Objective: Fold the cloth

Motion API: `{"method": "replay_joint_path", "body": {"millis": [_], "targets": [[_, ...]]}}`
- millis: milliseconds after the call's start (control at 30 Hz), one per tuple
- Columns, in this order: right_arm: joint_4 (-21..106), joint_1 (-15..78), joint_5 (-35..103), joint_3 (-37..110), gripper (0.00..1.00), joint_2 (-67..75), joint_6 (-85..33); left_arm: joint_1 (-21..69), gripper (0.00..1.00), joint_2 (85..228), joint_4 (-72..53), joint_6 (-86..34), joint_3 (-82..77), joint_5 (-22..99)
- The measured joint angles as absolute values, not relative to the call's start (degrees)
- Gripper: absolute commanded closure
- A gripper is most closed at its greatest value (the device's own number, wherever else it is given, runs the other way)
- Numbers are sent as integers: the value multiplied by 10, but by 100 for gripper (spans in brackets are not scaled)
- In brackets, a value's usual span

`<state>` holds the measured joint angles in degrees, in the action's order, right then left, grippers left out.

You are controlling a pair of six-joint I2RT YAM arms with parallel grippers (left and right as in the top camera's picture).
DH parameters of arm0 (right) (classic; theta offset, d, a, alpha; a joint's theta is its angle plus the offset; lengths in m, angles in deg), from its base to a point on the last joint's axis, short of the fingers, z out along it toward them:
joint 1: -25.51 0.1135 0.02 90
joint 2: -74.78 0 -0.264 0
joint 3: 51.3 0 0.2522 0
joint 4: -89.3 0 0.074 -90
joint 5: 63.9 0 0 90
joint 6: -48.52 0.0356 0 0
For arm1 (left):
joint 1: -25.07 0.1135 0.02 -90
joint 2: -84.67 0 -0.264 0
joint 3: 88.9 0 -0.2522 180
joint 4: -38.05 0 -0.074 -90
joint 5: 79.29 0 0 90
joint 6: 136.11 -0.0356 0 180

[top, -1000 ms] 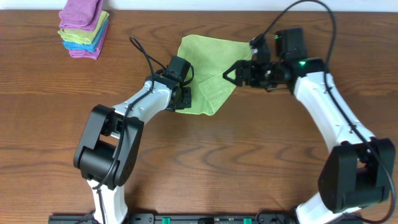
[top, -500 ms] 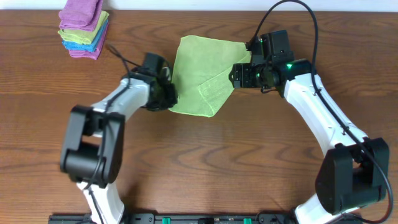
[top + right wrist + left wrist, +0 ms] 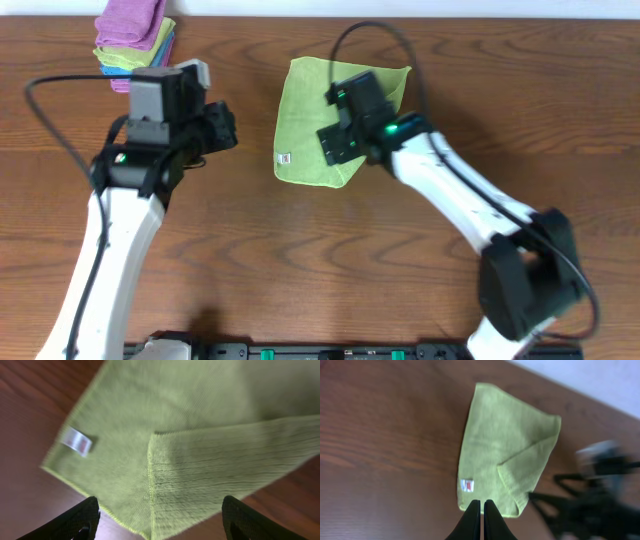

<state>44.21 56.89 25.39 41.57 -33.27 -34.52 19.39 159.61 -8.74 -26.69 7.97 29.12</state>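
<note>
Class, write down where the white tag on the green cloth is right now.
In the overhead view the white tag lies at the left edge of the cloth, near its lower corner, on the side toward the left pincer.

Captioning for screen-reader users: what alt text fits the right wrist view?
A lime-green cloth, one flap folded over itself, fills most of the frame on a dark wooden table. A small white tag sits near its left edge; open black jaws flank the bottom.
</note>
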Motion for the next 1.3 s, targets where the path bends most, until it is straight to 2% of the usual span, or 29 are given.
{"method": "replay_joint_path", "body": {"millis": [333,933,1033,1133,1300], "targets": [[450,605,152,486,27,-463,-370,230,94,1561,-102,-267,80,311],[499,607,147,497,38,-506,-394,230,93,1561,-102,-267,80,326],[507,607,149,498,48,-509,-395,230,93,1561,-102,-266,80,326],[514,607,152,498,63,-510,-399,230,93,1561,-102,-266,80,326],[514,607,152,498,74,-512,-401,230,93,1561,-102,-266,80,326]]}}
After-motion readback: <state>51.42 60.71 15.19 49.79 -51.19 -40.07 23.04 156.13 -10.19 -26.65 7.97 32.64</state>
